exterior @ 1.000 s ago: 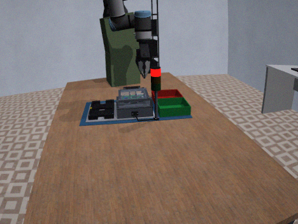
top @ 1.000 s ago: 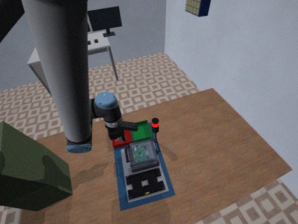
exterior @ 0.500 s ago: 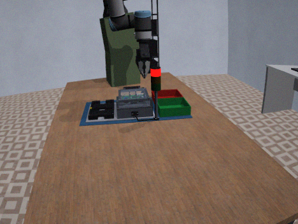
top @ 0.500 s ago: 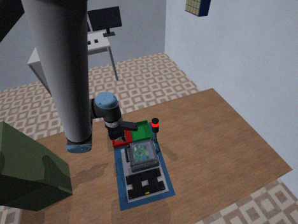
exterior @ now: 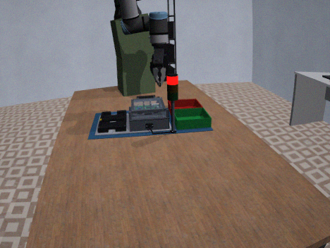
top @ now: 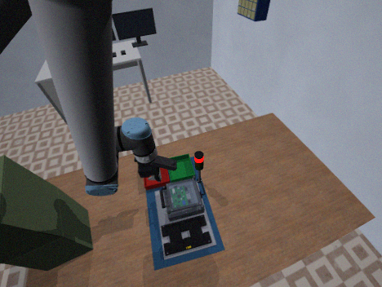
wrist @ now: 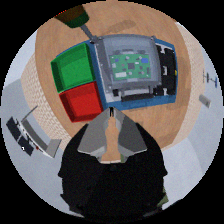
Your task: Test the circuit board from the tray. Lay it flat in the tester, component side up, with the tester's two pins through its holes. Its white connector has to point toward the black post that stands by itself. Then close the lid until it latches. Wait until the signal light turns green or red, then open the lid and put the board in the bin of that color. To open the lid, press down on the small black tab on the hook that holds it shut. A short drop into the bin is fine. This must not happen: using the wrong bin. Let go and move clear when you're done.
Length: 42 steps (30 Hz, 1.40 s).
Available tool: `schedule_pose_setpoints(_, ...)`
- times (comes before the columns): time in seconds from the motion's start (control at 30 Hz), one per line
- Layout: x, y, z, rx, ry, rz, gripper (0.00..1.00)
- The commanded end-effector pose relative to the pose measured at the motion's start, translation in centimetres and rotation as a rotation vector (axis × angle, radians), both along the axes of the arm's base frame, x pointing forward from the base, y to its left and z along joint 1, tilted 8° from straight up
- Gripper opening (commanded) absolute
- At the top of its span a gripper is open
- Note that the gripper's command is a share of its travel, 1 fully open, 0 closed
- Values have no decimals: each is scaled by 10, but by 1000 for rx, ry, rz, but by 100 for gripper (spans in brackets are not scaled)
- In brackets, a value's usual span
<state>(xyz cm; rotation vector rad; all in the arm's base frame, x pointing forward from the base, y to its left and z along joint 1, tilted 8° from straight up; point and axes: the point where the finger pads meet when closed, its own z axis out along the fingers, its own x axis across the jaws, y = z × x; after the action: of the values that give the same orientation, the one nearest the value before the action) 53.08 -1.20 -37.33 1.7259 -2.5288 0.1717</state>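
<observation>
One yellow label, too small to read, on the black tray [top: 185, 236] [exterior: 112, 123] [wrist: 166, 70]; from above, arm reaches over the bins, claw [top: 158, 178] [exterior: 159, 84] [wrist: 111, 107] by the red bin [top: 155, 182] [exterior: 186, 104] [wrist: 81, 102]. Exterior: claw points down, above table height; signal light [top: 199, 159] [exterior: 172, 80] red. Wrist: fingertips together, nothing gripped; circuit board [top: 179, 196] [wrist: 131, 66] under the tester's clear lid [top: 192, 189] [exterior: 148, 104] [wrist: 117, 45].
</observation>
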Motion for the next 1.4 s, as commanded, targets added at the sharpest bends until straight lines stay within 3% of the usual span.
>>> schedule_pose_setpoints(0.0,0,0,0,-2,-17,-124,0)
schedule_pose_setpoints(0.13,0,0,0,-2,-26,-191,0)
schedule_pose_setpoints(0.63,0,0,0,-1,-110,-810,0)
schedule_pose_setpoints(0.7,0,0,0,-1,-110,-810,0)
schedule_pose_setpoints(1.03,0,0,0,0,-161,-1176,0)
schedule_pose_setpoints(1.37,0,0,0,0,-184,-1347,0)
